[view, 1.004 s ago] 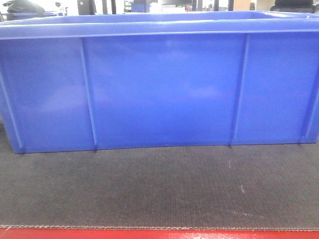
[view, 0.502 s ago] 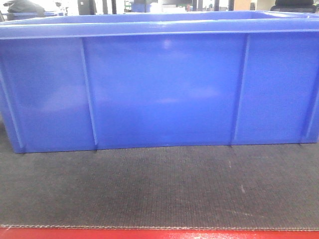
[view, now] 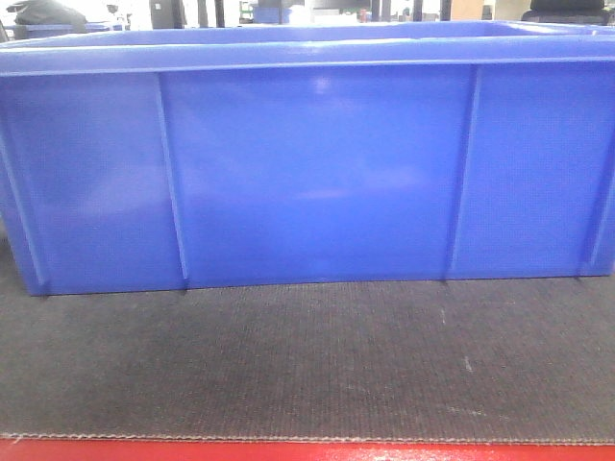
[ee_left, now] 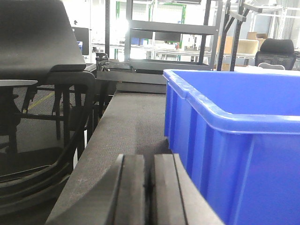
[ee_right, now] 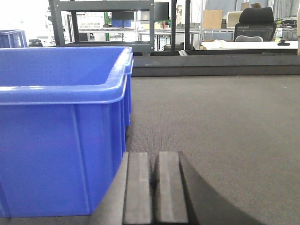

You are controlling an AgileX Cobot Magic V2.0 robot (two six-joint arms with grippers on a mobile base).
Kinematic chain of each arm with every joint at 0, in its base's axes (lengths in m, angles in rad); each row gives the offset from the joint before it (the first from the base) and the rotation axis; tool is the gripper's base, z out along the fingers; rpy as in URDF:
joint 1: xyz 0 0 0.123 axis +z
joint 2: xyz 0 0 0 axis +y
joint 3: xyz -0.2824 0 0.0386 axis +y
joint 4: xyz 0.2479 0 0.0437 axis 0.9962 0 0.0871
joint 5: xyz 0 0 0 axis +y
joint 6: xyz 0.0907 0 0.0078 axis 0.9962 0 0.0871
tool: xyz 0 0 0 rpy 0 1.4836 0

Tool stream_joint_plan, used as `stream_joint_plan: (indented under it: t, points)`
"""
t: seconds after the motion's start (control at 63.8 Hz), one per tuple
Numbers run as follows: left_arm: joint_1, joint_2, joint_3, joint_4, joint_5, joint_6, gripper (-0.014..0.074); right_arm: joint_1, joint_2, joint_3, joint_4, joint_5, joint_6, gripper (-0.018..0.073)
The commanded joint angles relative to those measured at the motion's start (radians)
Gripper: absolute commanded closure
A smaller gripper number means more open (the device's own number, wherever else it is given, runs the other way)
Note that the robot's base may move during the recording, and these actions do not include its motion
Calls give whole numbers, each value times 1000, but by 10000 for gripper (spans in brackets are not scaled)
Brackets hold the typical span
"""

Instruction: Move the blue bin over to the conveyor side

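The blue bin [view: 317, 173] stands on the dark grey conveyor belt [view: 307, 365] and fills the front view from side to side, its ribbed long wall facing me. The belt's red front edge [view: 307, 451] runs along the bottom. In the left wrist view my left gripper [ee_left: 149, 161] is shut and empty, low over the belt [ee_left: 126, 122], just left of the bin's end wall [ee_left: 225, 164]. In the right wrist view my right gripper [ee_right: 154, 161] is shut and empty, just right of the bin's other end wall [ee_right: 56, 154], over the belt [ee_right: 215, 122].
A black chair and dark frame parts [ee_left: 42, 70] stand beyond the belt's left edge. Metal shelving [ee_right: 108, 23] and desks stand behind the belt's far end. Another blue bin [ee_right: 11, 38] shows far back left.
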Motion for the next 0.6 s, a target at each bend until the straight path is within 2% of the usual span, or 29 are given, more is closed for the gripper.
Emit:
stream_joint_plan:
  t: [0.0, 0.58]
  points:
    - [4, -4, -2, -7, -27, 5, 596, -5, -6, 0, 4, -19, -9, 648]
    - [4, -4, -2, -7, -27, 5, 596, -5, -6, 0, 4, -19, -9, 648]
